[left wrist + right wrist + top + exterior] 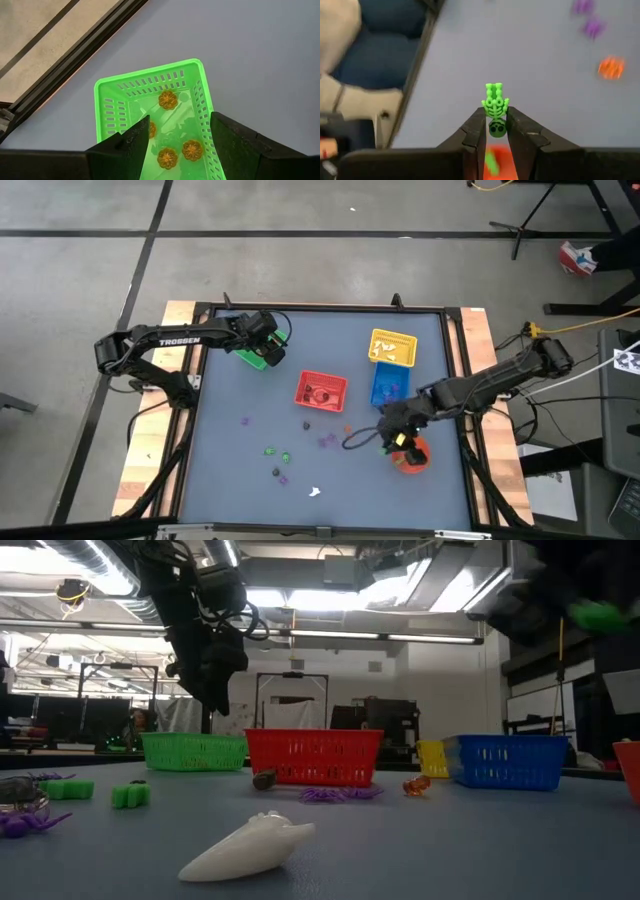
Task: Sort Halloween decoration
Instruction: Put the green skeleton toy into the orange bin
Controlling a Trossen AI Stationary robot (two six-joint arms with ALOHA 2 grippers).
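My right gripper (496,117) is shut on a small green skeleton (495,102) and hovers above the round red bowl (415,462), near the table's right near corner. A green piece lies in the bowl (501,150). My left gripper (180,120) is open and hangs above the green basket (150,75) at the table's far left. Several orange pumpkin trinkets (168,99) lie on the basket's floor. Purple (328,442), green (270,450) and white (315,492) trinkets lie scattered on the table's near half. My right gripper pinches the green skeleton at its skull end (496,129) between the two fingertips. The ribs and legs (494,92) stick out past the fingertips. The skeleton is lifted clear, with the red bowl below it.
A red basket (321,390) stands mid-table, with a yellow basket (392,347) and a blue basket (388,383) to its right. A white tooth-shaped piece (250,845) lies near the near edge. A black cable loops by the red bowl (358,440).
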